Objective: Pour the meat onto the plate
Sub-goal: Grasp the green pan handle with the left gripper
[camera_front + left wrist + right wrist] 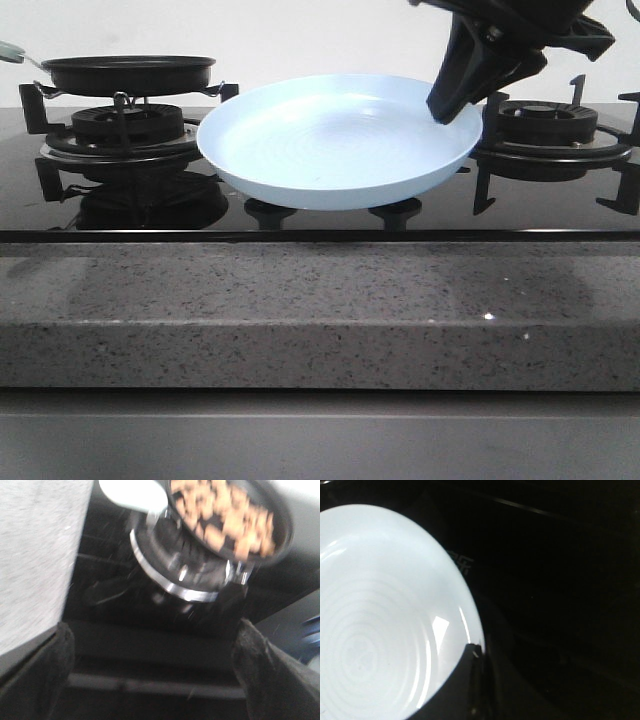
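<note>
The pale blue-white plate [330,140] hangs tilted above the middle of the stove, empty. My right gripper [455,95] is shut on its right rim; the right wrist view shows one finger [467,680] lying over the plate [380,620] rim. The black frying pan [128,72] sits on the left burner. Its rim hides the meat in the front view. In the left wrist view the pan [280,535] holds many orange-brown meat pieces [225,515]. My left gripper [160,680] is open and empty, short of the pan, and out of the front view.
The pan's pale handle [132,492] points toward the left side [10,50]. Black burner grates stand at left [125,125] and right [550,125] on the glossy black cooktop. A speckled grey stone counter edge [320,310] runs along the front.
</note>
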You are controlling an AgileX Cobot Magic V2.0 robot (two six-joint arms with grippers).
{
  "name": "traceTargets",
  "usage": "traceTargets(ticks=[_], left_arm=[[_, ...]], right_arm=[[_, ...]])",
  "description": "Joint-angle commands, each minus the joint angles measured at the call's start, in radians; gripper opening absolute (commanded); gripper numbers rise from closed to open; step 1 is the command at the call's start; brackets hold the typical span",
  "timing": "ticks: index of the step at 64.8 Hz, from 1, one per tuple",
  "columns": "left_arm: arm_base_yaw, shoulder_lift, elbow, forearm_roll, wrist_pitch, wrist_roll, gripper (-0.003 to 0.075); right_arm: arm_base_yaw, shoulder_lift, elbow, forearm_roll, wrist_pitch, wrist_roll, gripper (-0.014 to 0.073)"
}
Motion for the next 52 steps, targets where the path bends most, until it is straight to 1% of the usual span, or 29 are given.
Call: traceTargets(ticks=[1,16,20,44,52], left_arm=[[0.026,0.030,-0.046,-0.190,-0.035,0.056,0.0617],[0.033,0.177,-0.074,-0.496,-0.040,0.172,0.0617],[0.033,0.213,-0.089,-0.557,-0.038,0.199,0.0617],[0.033,0.421,-0.236,-0.705,-0.022,0.211,0.0617],[0.033,0.468,-0.271,-0.742,0.023,0.222,0.0617]], right_arm=[[-0.003,-0.043,-0.023,0.030,-0.045,-0.008,-0.0120],[-0.003,-0.043,-0.023,0.030,-0.045,-0.008,-0.0120],[-0.003,-0.043,-0.023,0.030,-0.045,-0.008,-0.0120],[-0.003,-0.043,-0.023,0.030,-0.045,-0.008,-0.0120],[-0.003,-0.043,-0.023,0.030,-0.045,-0.008,-0.0120]])
